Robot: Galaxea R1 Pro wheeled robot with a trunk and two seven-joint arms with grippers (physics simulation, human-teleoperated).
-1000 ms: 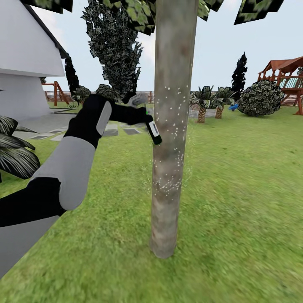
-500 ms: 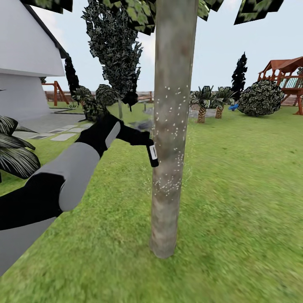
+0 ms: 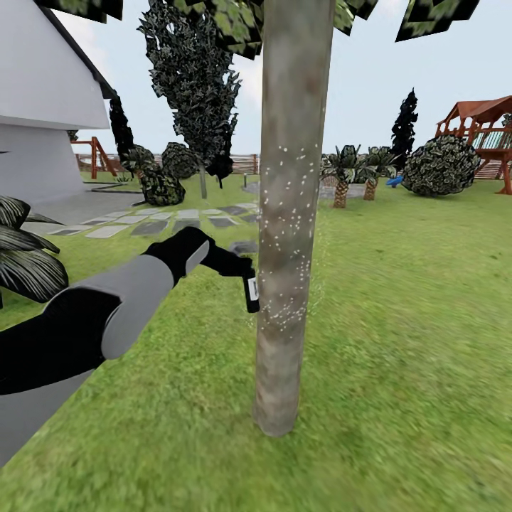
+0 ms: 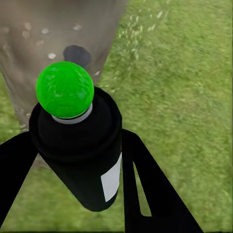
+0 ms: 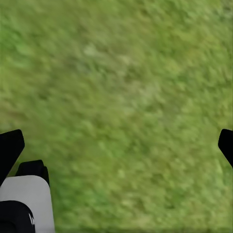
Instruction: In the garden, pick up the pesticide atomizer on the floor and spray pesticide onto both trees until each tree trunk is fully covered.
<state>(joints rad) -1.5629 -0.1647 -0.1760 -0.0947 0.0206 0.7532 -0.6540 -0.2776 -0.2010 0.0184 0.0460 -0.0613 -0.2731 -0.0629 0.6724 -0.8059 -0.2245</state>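
The spray bottle [image 3: 251, 292] now sits lower against the tree trunk [image 3: 288, 213] than it did a second ago: the left arm has carried it down from about the middle of the speckled band to that band's lower edge. White droplets dot the bark from well above the bottle down to its level; below that the trunk looks bare all the way to the grass [image 3: 398, 341]. I judge the sweep to be working downward, with the foot of this trunk not yet covered and the second tree yet to be treated.

The bottle hangs nearly upright, just beside the trunk's left side. In the left wrist view, its top, which shows green [image 4: 64, 89], points at the spotted bark. The left gripper [image 4: 73, 160] is clamped on the bottle's black body, one dark finger [image 4: 145, 184] along each flank beside the white label [image 4: 112, 180].

The right gripper [image 5: 116, 145] hangs over bare grass, its fingertips [image 5: 10, 145] spread wide to the edges of the right wrist view and holding nothing.
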